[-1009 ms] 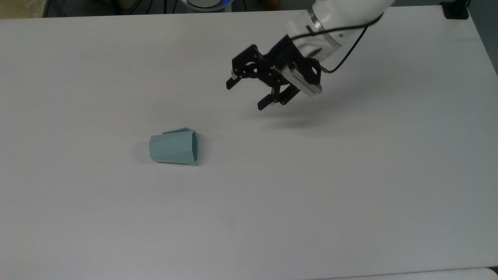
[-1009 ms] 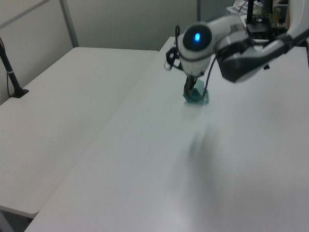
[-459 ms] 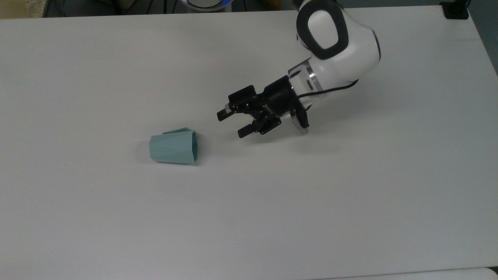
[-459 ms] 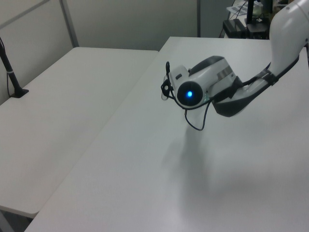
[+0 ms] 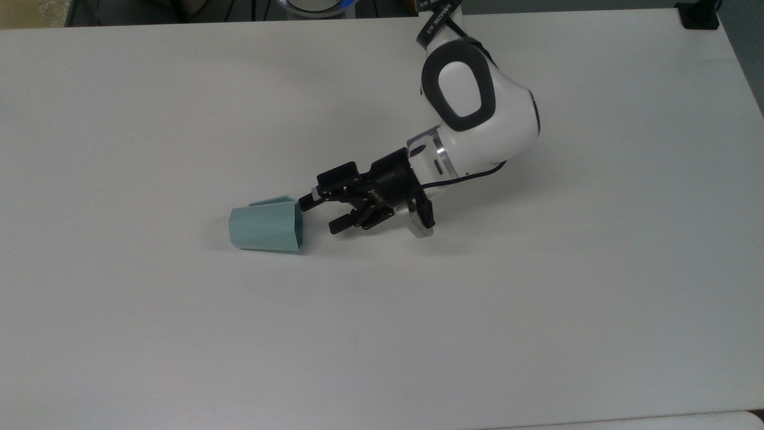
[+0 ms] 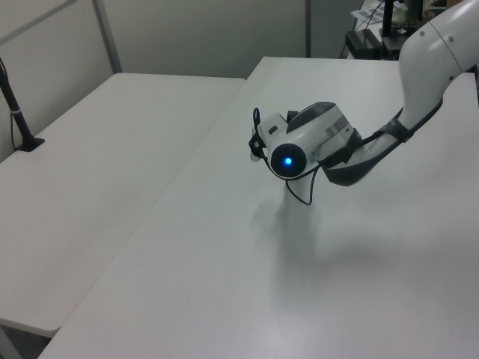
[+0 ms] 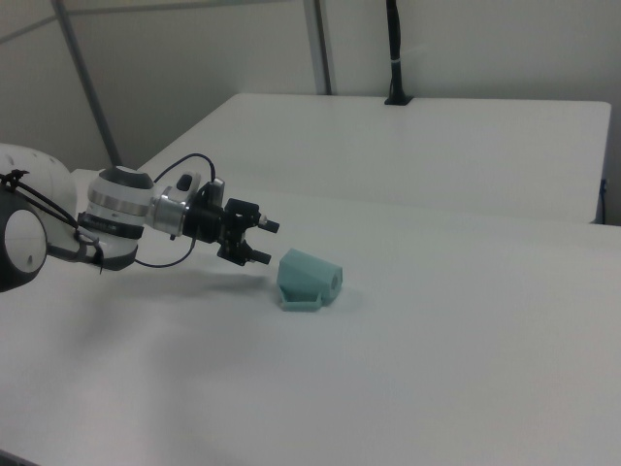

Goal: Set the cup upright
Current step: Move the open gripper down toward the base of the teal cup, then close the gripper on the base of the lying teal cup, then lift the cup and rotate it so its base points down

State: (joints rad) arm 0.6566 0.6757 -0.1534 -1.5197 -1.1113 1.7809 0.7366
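Observation:
The pale teal cup (image 5: 265, 227) lies on its side on the white table (image 5: 179, 334). Its wide mouth faces the top view's right and its flat handle (image 5: 271, 202) lies along the far side. My gripper (image 5: 320, 215) hovers low, just to the right of the mouth in the top view, pointing at it and open, with nothing between the fingers. One fingertip (image 5: 305, 203) is almost at the cup's rim. In the right view the cup (image 7: 309, 280) rests just right of the open gripper (image 7: 269, 243).
The white arm (image 5: 474, 113) reaches in from the top view's far edge, with a black cable at the wrist. In the left view its wrist (image 6: 299, 146), lit by a blue light, stands over the table. A second white table (image 7: 408, 146) adjoins.
The gripper has come down and moved toward the top view's left, from well above and right of the cup to right at its mouth. The cup has not moved.

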